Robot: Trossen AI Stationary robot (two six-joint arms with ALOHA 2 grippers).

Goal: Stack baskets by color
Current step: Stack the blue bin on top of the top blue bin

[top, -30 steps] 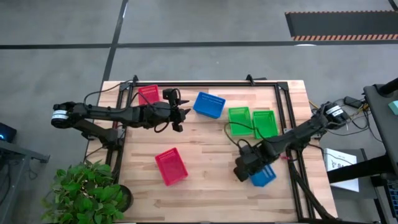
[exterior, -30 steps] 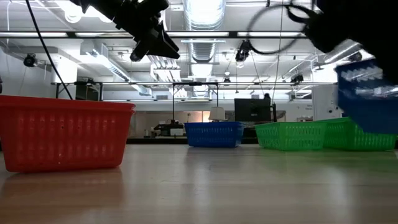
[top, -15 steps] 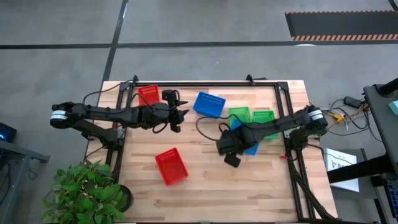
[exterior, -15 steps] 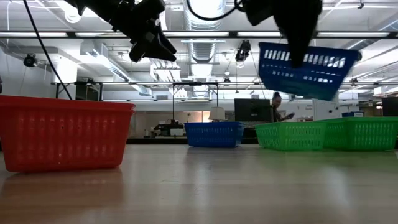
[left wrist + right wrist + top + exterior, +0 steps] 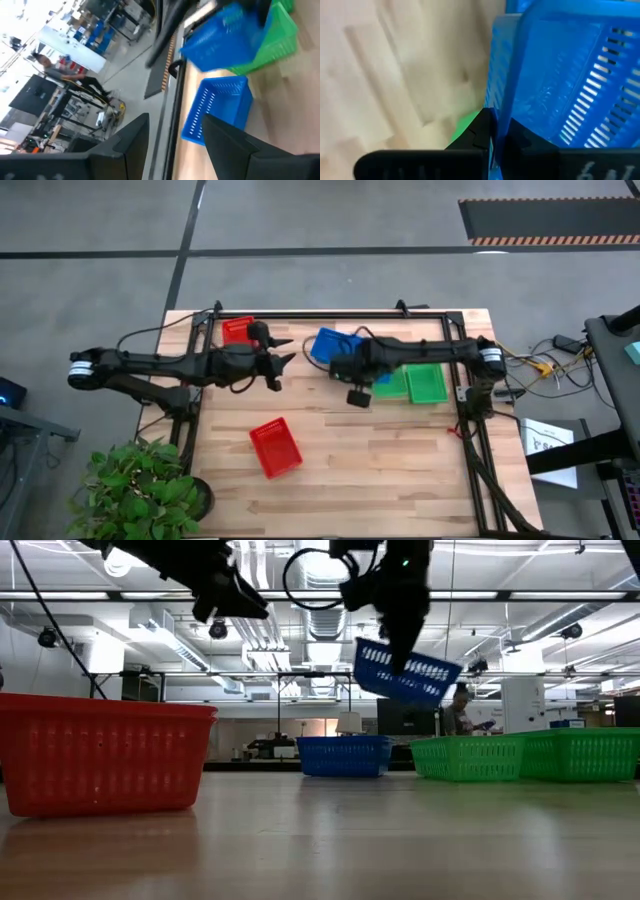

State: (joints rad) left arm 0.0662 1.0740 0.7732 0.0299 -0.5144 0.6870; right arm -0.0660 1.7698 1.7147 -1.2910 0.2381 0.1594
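The right gripper (image 5: 352, 370), clamped on a blue basket (image 5: 405, 673), is carrying it from the table's near right toward the resting blue basket (image 5: 326, 343) for stacking, while the left gripper (image 5: 280, 365) is waiting with fingers apart.

Baskets (image 5: 102, 752) glossy perforated plastic, red, blue, green; tabletop (image 5: 340, 440) pale smooth wood planks, slight sheen; black matt metal frame (image 5: 330, 314) round tabletop edge.

right wrist | we see right gripper (image 5: 492, 134) clamped on wall of blue basket (image 5: 570, 75) | slotted side fills view | wooden table (image 5: 395, 65) behind | green patch (image 5: 467, 125) beside fingers
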